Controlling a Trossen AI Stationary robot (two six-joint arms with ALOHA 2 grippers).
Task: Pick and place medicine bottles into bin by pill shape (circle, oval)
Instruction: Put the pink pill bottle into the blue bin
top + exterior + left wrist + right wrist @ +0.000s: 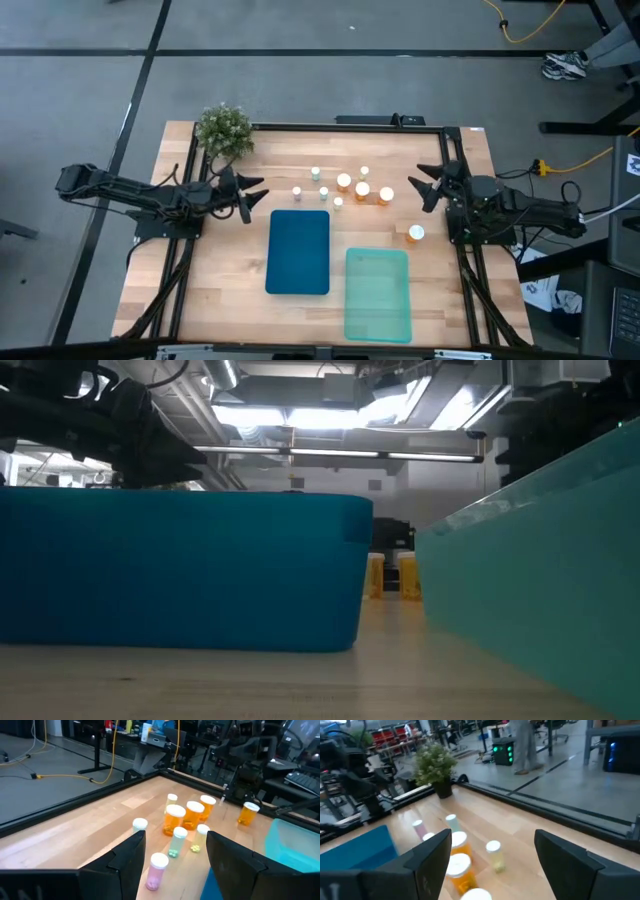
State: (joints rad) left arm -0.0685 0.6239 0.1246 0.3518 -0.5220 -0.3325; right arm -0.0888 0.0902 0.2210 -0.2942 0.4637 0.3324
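From above, my left gripper (253, 196) and right gripper (424, 188) both hover with fingers apart and empty, flanking the medicine bottles (352, 186) clustered on the table (230, 290) behind the blue bin (298, 252) and teal bin (377, 293); one orange bottle (415, 234) stands apart by my right arm. At table height, the bins block nearly everything. My left wrist sees a pink-pill bottle (157, 870) nearest my spread fingers; my right wrist faces orange bottles (458, 868). Nothing is binned yet, I judge; next I must choose one bottle, read its pill shape, and close on it.
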